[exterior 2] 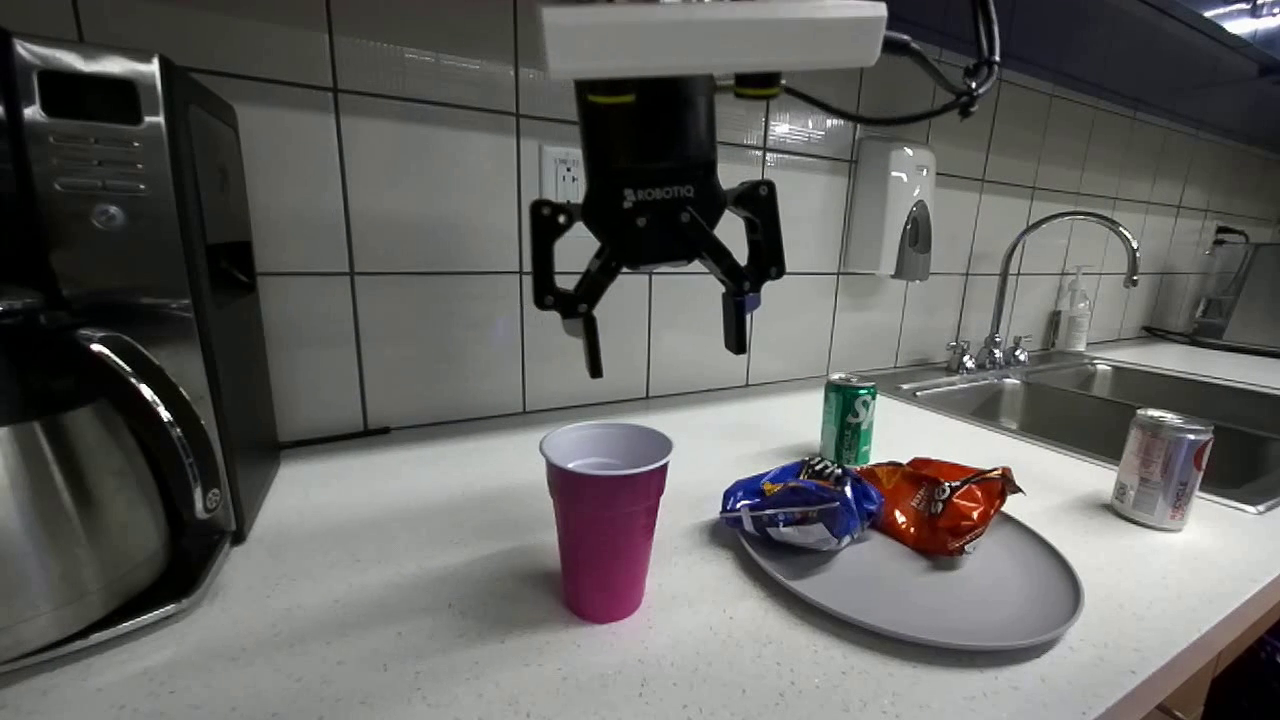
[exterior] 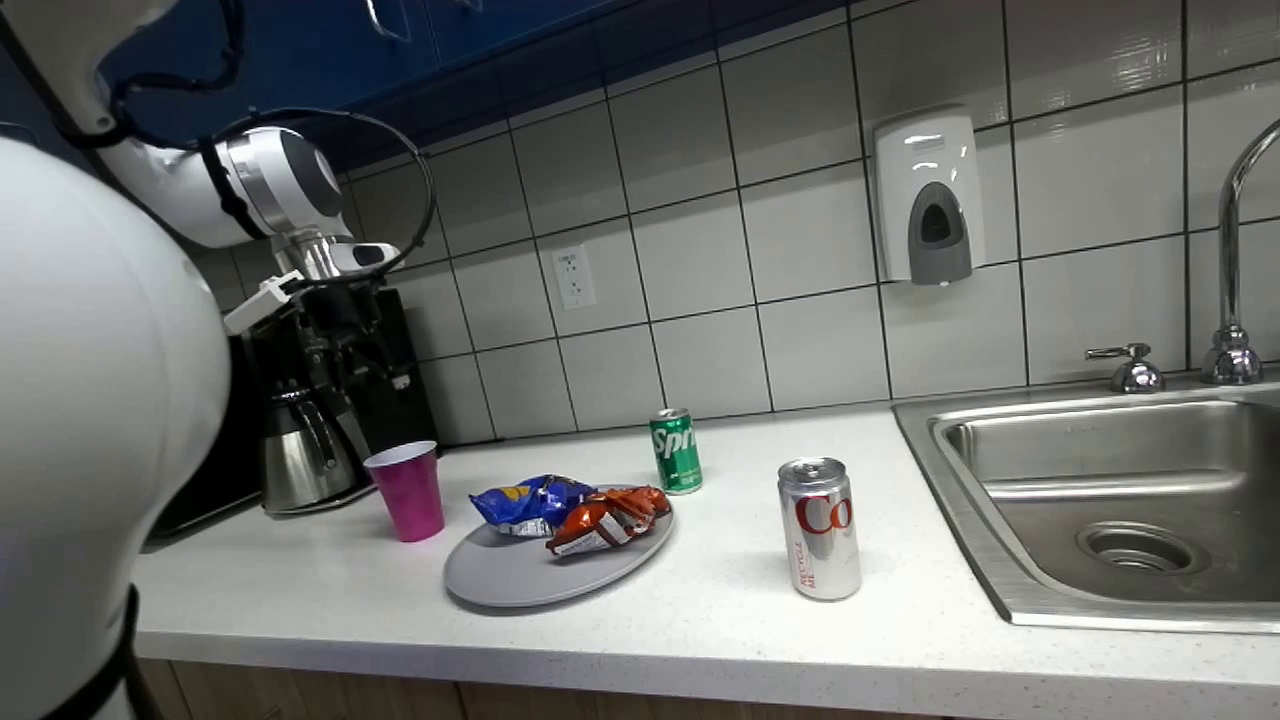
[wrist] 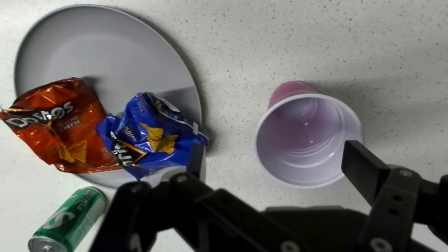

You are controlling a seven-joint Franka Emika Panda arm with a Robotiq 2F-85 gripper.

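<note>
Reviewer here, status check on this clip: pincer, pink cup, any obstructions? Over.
Pincer open, holding nothing. Pink cup upright below, untouched. Nothing visible between them; gray plate bearing blue chip bag and orange chip bag alongside.

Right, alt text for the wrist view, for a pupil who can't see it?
An open black gripper hangs clear of a pink plastic cup on a speckled white counter. At left, a round grey plate holds a shiny orange Doritos bag and a shiny blue snack bag; bottom left, a green metal can.

magenta cup (exterior 2: 607, 540), black end effector (exterior 2: 665, 363), blue bag (exterior 2: 800, 508), orange bag (exterior 2: 928, 512), grey plate (exterior 2: 960, 605), speckled white counter (exterior 2: 380, 610)
</note>
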